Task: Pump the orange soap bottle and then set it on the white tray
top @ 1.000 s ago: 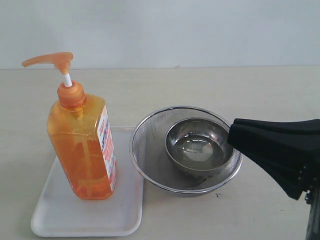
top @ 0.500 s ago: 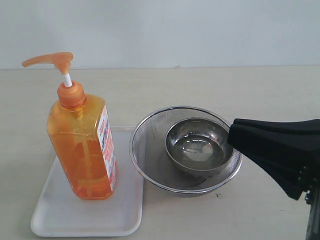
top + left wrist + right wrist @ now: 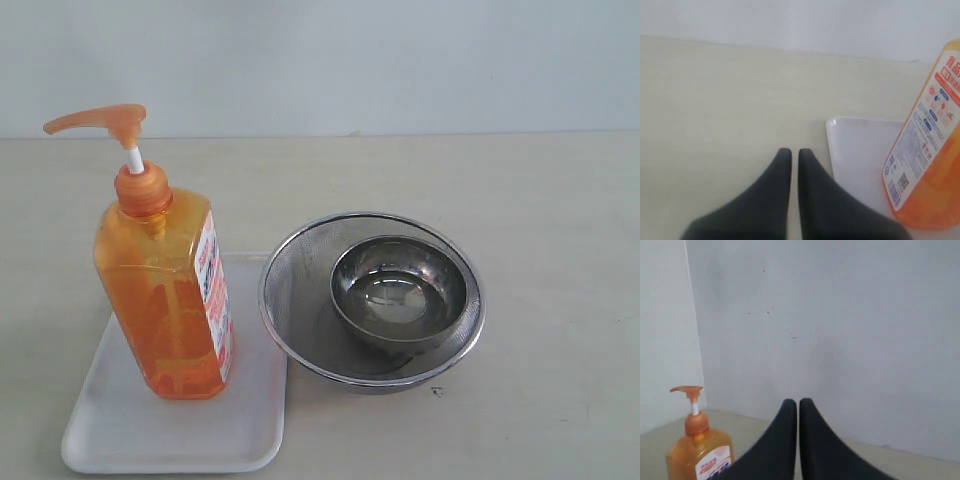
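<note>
One translucent orange soap bottle, white-labelled, upright on white tray.

This looks like a robot test bench in a lab or plain workroom. A pale, smooth table runs back to a bare light wall; the right wrist view shows the same wall, flecked with small dark specks, meeting a second wall at a corner. The few household goods are set out as props close together on the tabletop: a bottle upright on a tray, and just beside it a bowl sitting in a strainer. The black, tapered left gripper and right gripper, each closed, mark it as a robot's workspace.
</note>
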